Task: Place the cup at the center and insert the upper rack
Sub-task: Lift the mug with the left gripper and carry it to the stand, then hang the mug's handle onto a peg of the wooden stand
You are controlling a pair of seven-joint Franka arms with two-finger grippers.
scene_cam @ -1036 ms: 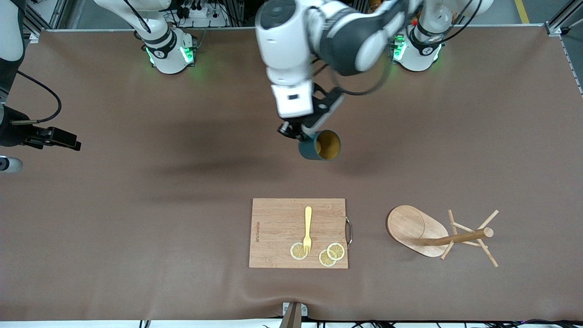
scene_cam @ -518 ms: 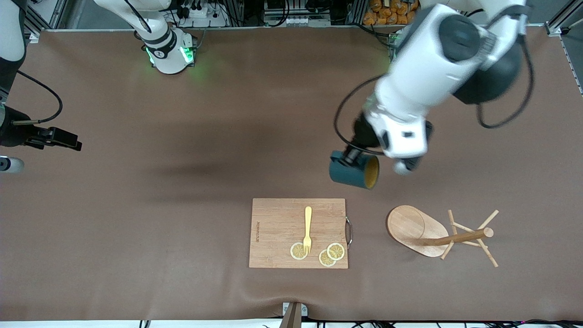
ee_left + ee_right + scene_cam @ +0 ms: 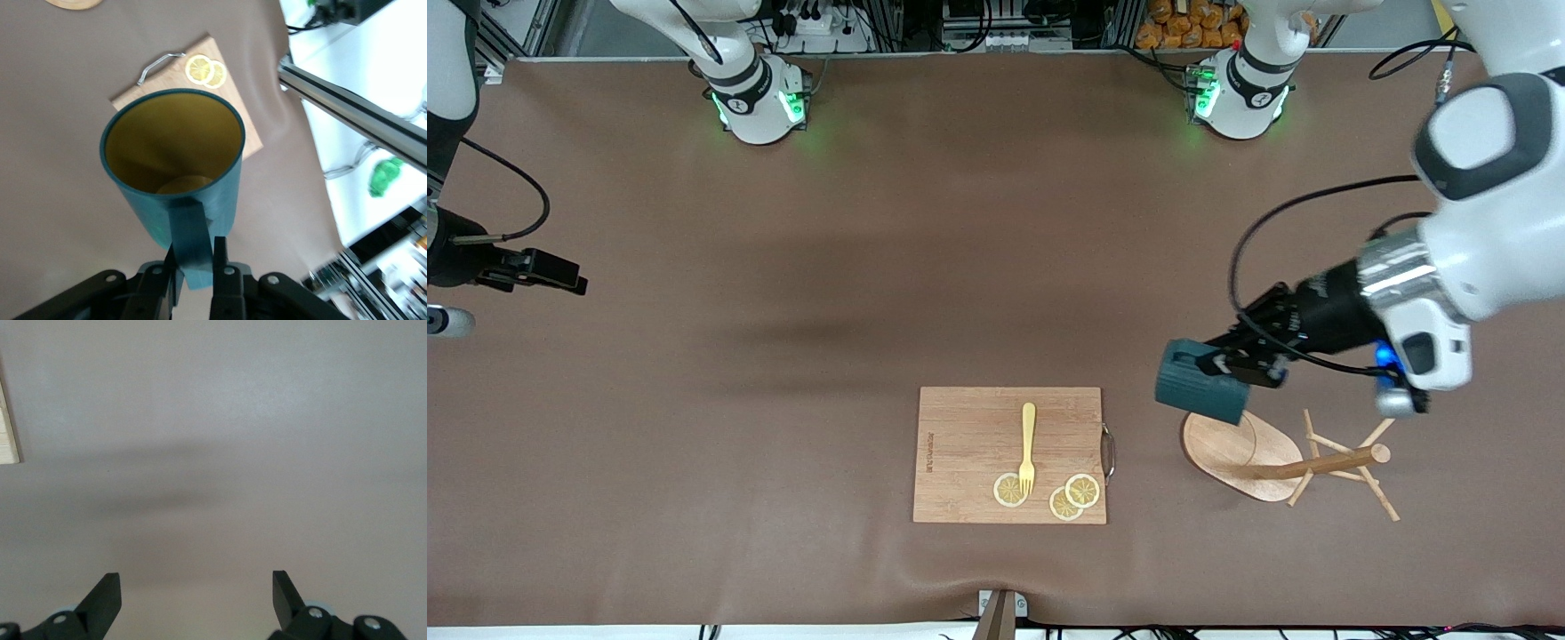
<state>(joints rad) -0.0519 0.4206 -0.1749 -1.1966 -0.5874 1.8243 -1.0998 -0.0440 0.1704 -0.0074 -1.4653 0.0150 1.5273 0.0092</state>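
The dark teal cup point(image 3: 1199, 387) with a yellowish inside point(image 3: 173, 153) hangs in the air, tipped on its side. My left gripper point(image 3: 1234, 363) is shut on the cup's handle point(image 3: 190, 247) and holds the cup over the edge of the upper rack's oval base point(image 3: 1227, 444). The upper rack stands upright on the table, its brown pole point(image 3: 1316, 464) and thin pegs above its base. A sliver of its base shows in the left wrist view point(image 3: 73, 3). My right gripper point(image 3: 197, 583) is open and empty, waiting above bare table at the right arm's end point(image 3: 543, 271).
A wooden cutting board point(image 3: 960, 444) lies near the front edge, beside the rack, with a yellow fork point(image 3: 1028, 444) and lemon slices point(image 3: 1074, 496) on it. Its corner shows in the left wrist view point(image 3: 253, 133). A brown mat covers the table.
My left arm swung with the cup from over the table's middle toward the left arm's end, up over the rack's base. The cup turned its mouth away. The right arm stayed still.
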